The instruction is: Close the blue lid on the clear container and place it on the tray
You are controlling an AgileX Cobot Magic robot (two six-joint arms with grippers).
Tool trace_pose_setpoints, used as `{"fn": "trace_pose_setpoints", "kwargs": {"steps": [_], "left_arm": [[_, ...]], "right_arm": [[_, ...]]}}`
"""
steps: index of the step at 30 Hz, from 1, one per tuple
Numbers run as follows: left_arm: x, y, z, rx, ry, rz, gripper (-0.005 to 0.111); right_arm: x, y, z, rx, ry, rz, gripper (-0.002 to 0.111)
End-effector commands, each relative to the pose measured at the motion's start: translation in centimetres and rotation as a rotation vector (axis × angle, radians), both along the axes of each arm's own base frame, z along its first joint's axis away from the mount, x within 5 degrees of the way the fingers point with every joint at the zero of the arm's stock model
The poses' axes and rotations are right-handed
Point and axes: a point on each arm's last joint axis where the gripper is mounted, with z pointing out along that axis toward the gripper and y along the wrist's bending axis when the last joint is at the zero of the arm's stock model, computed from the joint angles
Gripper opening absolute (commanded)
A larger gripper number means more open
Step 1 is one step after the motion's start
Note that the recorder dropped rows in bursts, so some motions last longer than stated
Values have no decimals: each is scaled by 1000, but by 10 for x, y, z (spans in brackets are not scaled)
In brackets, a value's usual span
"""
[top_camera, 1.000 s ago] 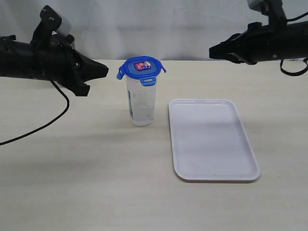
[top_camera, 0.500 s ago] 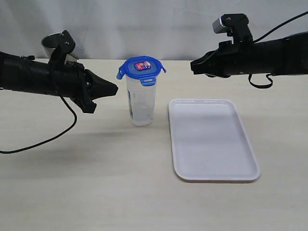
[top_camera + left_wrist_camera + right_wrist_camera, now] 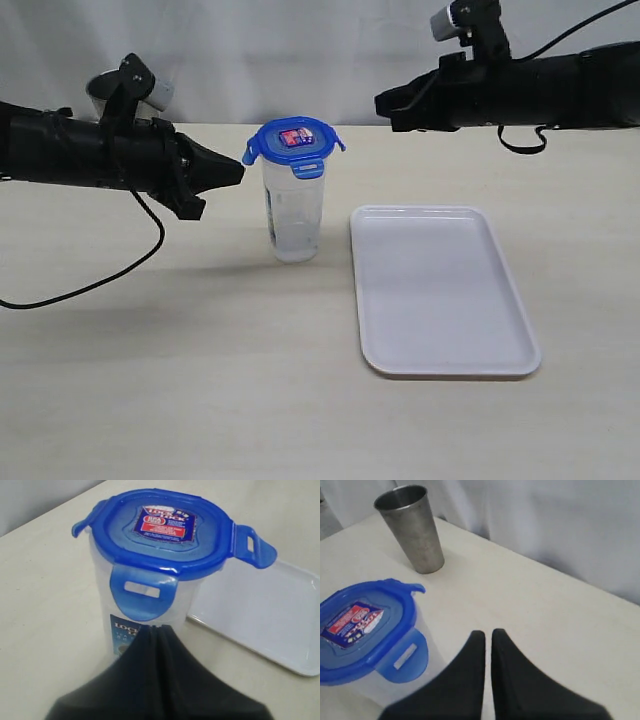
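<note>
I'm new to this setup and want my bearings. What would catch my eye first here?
The blue lid sits on the clear container, upright mid-table just left of the white tray. Two black arms flank it: the left gripper, shut, points at the lid from the left; the right gripper, also shut, hangs higher on the right.

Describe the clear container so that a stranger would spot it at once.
Find the wide white tray on the pale table. Seen from the exterior view, the clear container stands just left of it, not touching. It alone is tall and see-through, topped by a blue lid with a red sticker; the steel cup farther back is opaque and open.
</note>
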Motion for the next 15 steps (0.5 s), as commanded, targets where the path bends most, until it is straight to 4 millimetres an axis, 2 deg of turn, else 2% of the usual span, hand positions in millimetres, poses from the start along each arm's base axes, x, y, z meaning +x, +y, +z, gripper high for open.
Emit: {"fn": "trace_pose_setpoints", "kwargs": {"steps": [1,6,10,15], "left_arm": [[2,-1,2,-7,-28,-10,0],[0,-3,3,-23,-27,-26,0],[-1,-3,3,-25,-27,-38,0],[-5,-7,7,-73,-25,-91,0]], "right_arm": [[7,4,-11,-22,78,67,4],[8,12,-17,69,62,129,4],[13,8,-19,36,50,65,4],[8,35,-23,-44,26,102,4]]}}
